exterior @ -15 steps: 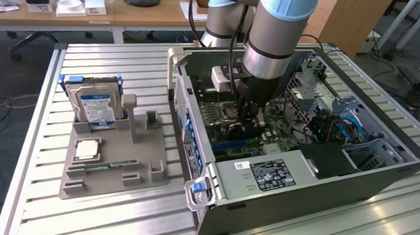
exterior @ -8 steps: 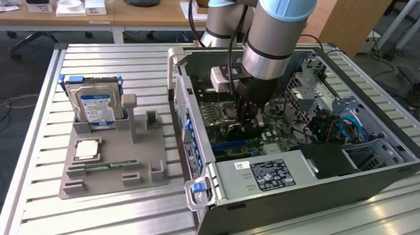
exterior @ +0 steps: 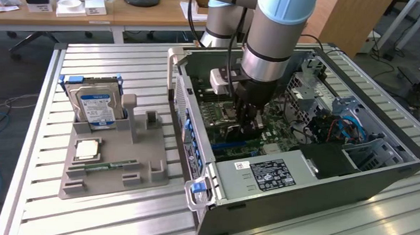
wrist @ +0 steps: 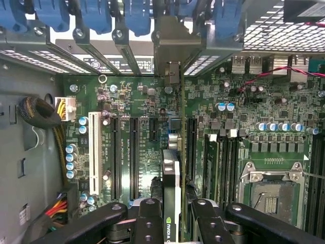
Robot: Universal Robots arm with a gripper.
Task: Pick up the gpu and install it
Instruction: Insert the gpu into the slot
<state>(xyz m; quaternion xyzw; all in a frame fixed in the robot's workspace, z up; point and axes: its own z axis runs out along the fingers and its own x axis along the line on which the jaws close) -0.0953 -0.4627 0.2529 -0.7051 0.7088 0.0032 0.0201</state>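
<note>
My gripper [exterior: 244, 123] reaches down into the open computer case [exterior: 377, 183], low over the green motherboard [exterior: 221, 110]. It is shut on the gpu [wrist: 171, 175], which the wrist view shows edge-on as a thin card with a green logo, standing upright between the black fingers [wrist: 150, 218]. The card runs along a black expansion slot [wrist: 191, 147], and its far end reaches the metal bracket opening [wrist: 171, 48] at the case's rear wall. In the exterior view the gpu [exterior: 239, 133] is a dark shape under the gripper, mostly hidden by it.
A grey fixture tray [exterior: 111, 182] on the exterior view's left holds a silver hard drive [exterior: 93, 106], a processor chip [exterior: 87, 149] and a memory stick [exterior: 108, 166]. Inside the case are the power supply [exterior: 264, 175], a white slot [wrist: 94, 152], the processor socket [wrist: 269, 195] and blue bracket latches [wrist: 101, 15].
</note>
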